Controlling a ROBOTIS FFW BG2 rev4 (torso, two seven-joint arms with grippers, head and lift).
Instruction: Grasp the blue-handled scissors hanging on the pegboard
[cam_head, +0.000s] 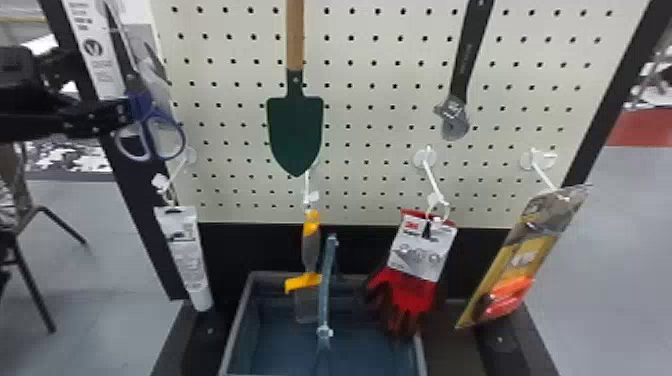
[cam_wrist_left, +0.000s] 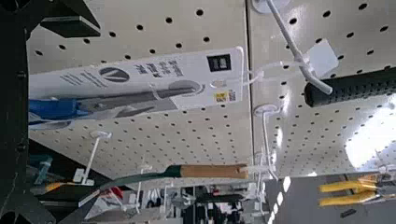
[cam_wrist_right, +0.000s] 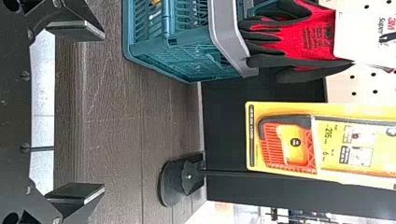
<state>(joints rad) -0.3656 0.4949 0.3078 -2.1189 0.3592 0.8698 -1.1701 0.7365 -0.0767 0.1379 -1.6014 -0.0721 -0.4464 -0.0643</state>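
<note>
My left gripper (cam_head: 107, 115) reaches in from the left edge of the head view, its tip at the upper handle of the blue-handled scissors (cam_head: 176, 131). The scissors hang blades up at the pegboard's left side. In the left wrist view, the open left gripper (cam_wrist_left: 91, 116) has one finger on each side of the blue handle (cam_wrist_left: 55, 108); the handle's far end is hidden behind the gripper body. Behind the blades lies a white card (cam_wrist_left: 154, 70). My right gripper (cam_wrist_right: 103, 111) stands open with nothing between its fingers, low down near the basket (cam_wrist_right: 175, 56).
Right of the scissors on the pegboard (cam_head: 370, 120) hang a green trowel (cam_head: 295, 130) and a wrench (cam_head: 456, 112). Lower hooks hold a white tube (cam_head: 187, 260), a yellow-handled tool (cam_head: 311, 227), red gloves (cam_head: 407, 295) and a yellow saw pack (cam_head: 525, 257).
</note>
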